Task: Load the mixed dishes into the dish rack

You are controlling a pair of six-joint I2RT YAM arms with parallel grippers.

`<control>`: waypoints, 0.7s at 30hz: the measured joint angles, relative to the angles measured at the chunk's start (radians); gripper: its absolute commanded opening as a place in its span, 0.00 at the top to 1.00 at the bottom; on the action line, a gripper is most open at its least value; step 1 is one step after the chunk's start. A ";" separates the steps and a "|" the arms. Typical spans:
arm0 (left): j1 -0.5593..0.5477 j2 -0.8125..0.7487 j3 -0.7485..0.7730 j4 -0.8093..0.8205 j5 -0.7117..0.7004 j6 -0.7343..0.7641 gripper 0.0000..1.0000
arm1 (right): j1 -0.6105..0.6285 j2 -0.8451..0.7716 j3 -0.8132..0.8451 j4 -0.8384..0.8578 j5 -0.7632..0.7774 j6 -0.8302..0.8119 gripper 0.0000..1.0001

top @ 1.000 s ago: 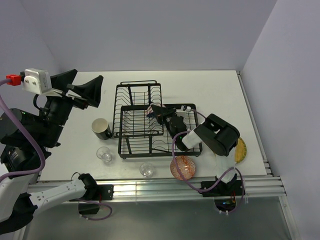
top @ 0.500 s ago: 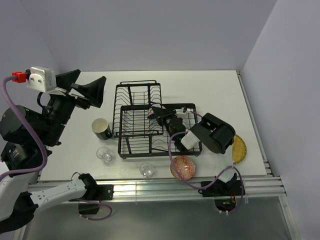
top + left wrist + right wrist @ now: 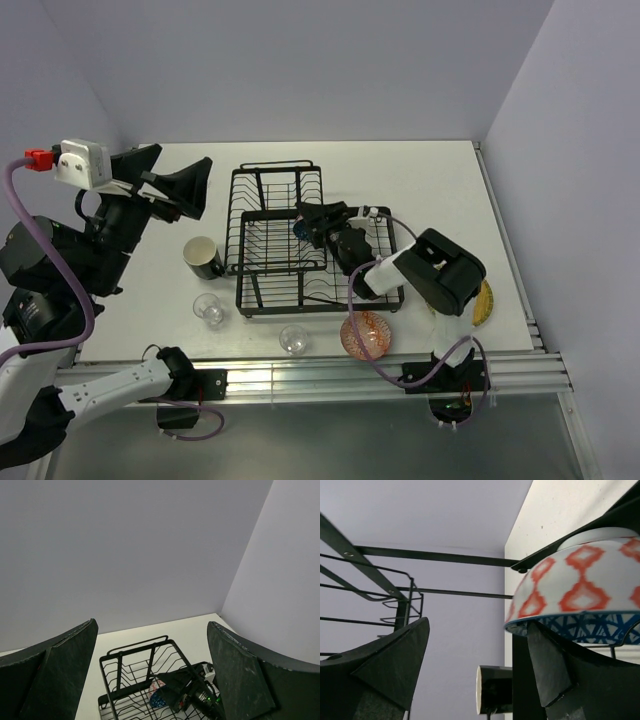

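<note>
The black wire dish rack (image 3: 270, 262) stands mid-table. The small blue patterned bowl (image 3: 300, 229) sits tilted on its lower level. My right gripper (image 3: 320, 216) is open around it. In the right wrist view the bowl (image 3: 580, 592) rests against the right finger (image 3: 547, 667), with a wide gap to the other finger. My left gripper (image 3: 172, 183) hangs open and empty, high above the table's left side. The black mug (image 3: 203, 257), two clear glass cups (image 3: 210, 309) (image 3: 294, 340) and the orange-red bowl (image 3: 366, 334) stand on the table. The yellow plate (image 3: 484, 301) is partly hidden by the right arm.
In the left wrist view I look down on the rack (image 3: 125, 672), the blue bowl (image 3: 159, 695) and the right gripper (image 3: 187, 685). The right wall rises just past the table's right edge (image 3: 505, 250). A purple cable (image 3: 352, 300) loops over the rack's near right corner.
My right gripper has opened and let go of the blue bowl, which now rests in the rack. The right arm's elbow swung slightly. The left arm barely moved.
</note>
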 measured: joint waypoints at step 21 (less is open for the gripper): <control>0.000 -0.119 -0.159 0.009 -0.119 -0.033 0.04 | -0.035 -0.876 -0.151 -0.994 -0.042 -0.098 0.08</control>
